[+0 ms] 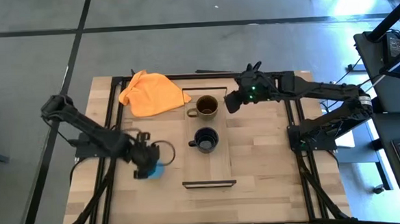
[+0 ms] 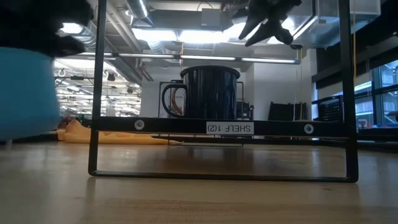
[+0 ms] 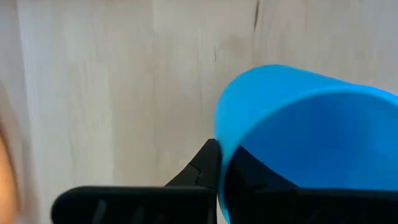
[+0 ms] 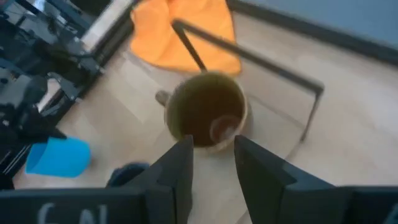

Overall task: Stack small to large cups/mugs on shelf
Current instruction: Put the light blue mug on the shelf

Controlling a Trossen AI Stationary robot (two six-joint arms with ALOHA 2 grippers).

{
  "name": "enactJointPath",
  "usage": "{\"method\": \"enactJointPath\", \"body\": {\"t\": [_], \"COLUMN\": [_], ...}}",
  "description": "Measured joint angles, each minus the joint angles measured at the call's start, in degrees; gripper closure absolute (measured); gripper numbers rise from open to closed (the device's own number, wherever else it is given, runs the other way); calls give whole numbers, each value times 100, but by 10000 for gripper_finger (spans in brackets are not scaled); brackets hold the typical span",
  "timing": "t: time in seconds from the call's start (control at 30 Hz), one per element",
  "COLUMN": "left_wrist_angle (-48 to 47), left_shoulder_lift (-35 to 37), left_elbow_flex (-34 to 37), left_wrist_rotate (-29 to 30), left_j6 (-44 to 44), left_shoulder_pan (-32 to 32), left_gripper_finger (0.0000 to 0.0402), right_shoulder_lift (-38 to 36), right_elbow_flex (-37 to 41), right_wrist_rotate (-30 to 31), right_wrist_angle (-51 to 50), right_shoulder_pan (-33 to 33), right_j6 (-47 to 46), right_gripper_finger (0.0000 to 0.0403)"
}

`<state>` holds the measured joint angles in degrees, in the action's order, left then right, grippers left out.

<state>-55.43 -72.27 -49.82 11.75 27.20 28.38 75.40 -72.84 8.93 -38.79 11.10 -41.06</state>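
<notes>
A: Left pincer [image 1: 150, 167]?
B: Clamped on the blue mug [image 1: 155, 170] by its rim, off the shelf [image 1: 208, 173], for stacking.
A: Right pincer [image 1: 231, 102]?
B: Parted, empty, beside the brown mug [image 1: 206, 108].

A light-wood tabletop [image 1: 271, 163] carries the shelf [image 1: 208, 170], with the brown-olive mug [image 1: 206, 107] and black mug [image 1: 205, 140] standing on it. An orange cloth [image 1: 152, 94] lies beside the shelf.

You've got a bright blue mug [image 1: 155, 170], glossy black mug [image 1: 206, 140], brown-olive mug [image 1: 206, 107] (inside probably dark), orange cloth [image 1: 152, 93].
</notes>
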Motion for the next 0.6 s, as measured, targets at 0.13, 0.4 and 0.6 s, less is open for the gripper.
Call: {"method": "enactJointPath", "body": {"t": [0.13,0.4,0.6], "left_wrist_angle": [295,180,-278], "left_shoulder_lift": [269,289,105], "left_elbow_flex": [-5,-969,-2186], "left_wrist_rotate": [-444,-686,-843], "left_j6": [-1230,-2664,-3082], "left_shoulder_pan": [-677,-1475,-2096], "left_gripper_finger": [398,398,398], "right_shoulder_lift": [0,0,0], "right_elbow_flex": [3,9,11], "right_wrist_rotate": [137,343,345], "right_wrist_angle": [-460,-1153,-1134], "right_shoulder_pan": [-120,-242,-274], "right_j6": [-536,-1136,-1256], "right_gripper_finger": [283,283,283]}}
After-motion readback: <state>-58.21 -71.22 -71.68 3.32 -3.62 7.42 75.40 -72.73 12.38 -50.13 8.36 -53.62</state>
